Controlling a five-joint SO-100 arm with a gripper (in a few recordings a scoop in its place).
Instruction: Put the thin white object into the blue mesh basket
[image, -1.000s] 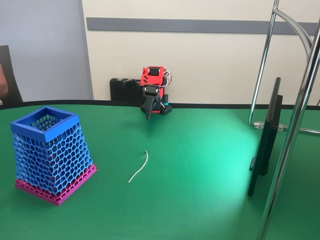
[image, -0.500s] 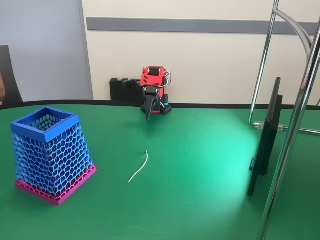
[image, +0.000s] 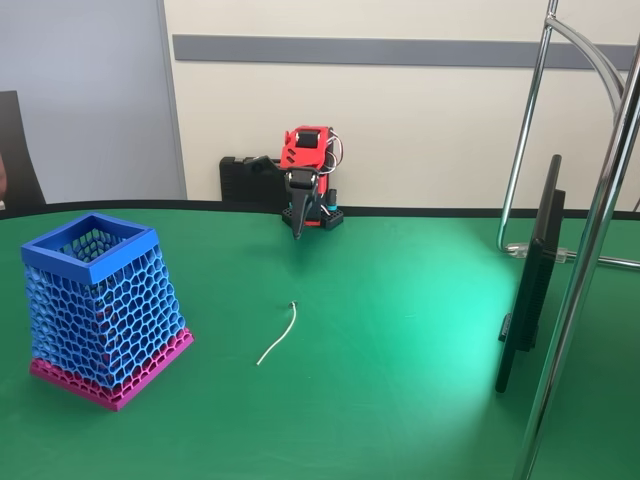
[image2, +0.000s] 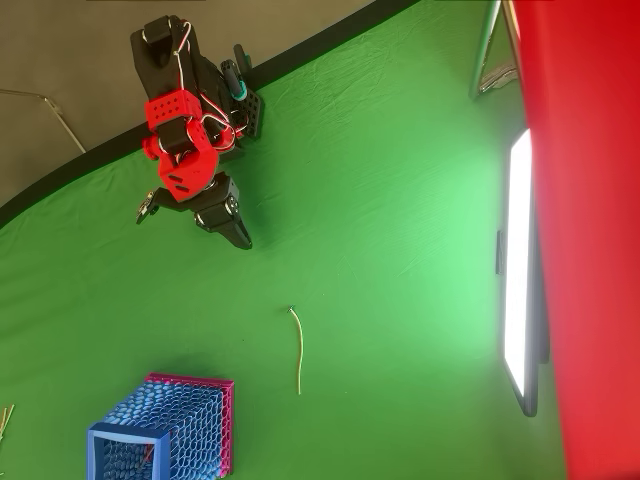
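Thin white object (image: 278, 335) lying alone on green table (image: 400, 330), blue mesh basket (image: 100, 305) apart, gripper (image: 296, 233) closed, empty, upright screen (image: 530, 275) at table's right

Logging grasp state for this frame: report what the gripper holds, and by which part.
Nothing is held. The gripper hangs near the arm's base, apart from the thin white object, which lies loose on the table beside the blue mesh basket.

A thin, slightly curved white strand (image: 277, 335) lies flat on the green table, well apart from the upright blue honeycomb-mesh basket (image: 100, 308) with its square rim and pink base.
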